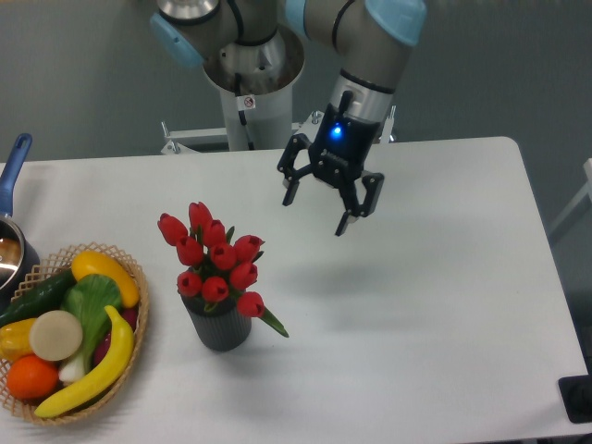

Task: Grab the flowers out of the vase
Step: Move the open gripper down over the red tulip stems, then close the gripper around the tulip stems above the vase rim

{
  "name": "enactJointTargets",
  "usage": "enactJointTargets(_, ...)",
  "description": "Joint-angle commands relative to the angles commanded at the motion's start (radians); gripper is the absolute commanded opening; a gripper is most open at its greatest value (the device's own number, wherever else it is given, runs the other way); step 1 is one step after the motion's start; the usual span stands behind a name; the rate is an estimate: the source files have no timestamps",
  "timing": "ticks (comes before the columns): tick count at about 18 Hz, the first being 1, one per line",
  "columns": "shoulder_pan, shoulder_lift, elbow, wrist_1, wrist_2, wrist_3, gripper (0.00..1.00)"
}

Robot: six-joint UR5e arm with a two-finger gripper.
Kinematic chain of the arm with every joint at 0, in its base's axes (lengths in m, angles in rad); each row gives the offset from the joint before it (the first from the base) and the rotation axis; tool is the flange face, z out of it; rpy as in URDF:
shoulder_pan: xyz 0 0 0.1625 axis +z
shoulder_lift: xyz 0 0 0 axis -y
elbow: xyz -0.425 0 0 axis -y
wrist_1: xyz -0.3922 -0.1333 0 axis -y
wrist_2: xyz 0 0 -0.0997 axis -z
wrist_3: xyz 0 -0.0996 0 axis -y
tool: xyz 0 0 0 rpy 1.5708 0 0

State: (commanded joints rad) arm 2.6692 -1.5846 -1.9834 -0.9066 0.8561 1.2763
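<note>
Fixed camera: gripper (317, 212) hangs above the table (444, 305), fingers spread wide, nothing between them, blue light on its wrist. It is up and to the right of the flowers (215, 260), apart from them. Flowers: a bunch of red tulip buds, standing in the vase (218, 326) at front left of the table, buds fanned out above the rim, one green leaf sticking out low on the right. Fruit basket (129, 356) sits just left of the vase; pan (11, 240) at far left edge.

Handling, a guess: bunch looks light and soft, and buds would crush or splay if squeezed. Best hold is probably the stems just above the rim, below the buds, but little stem shows there. Vase is small and may tip or lift with the pull.
</note>
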Motion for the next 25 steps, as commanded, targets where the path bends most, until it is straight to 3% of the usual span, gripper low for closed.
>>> enactJointTargets(5,-0.031,-0.020,0.006,0.005,-0.081,-0.005,1.00)
enactJointTargets(11,-0.089,-0.063,0.009,0.017,-0.089,-0.014,1.00)
enactJointTargets(16,-0.094,-0.103,0.028,0.026,-0.150,-0.017,1.00)
enactJointTargets(25,-0.111,-0.156,0.067,0.052,-0.154,-0.052,1.00)
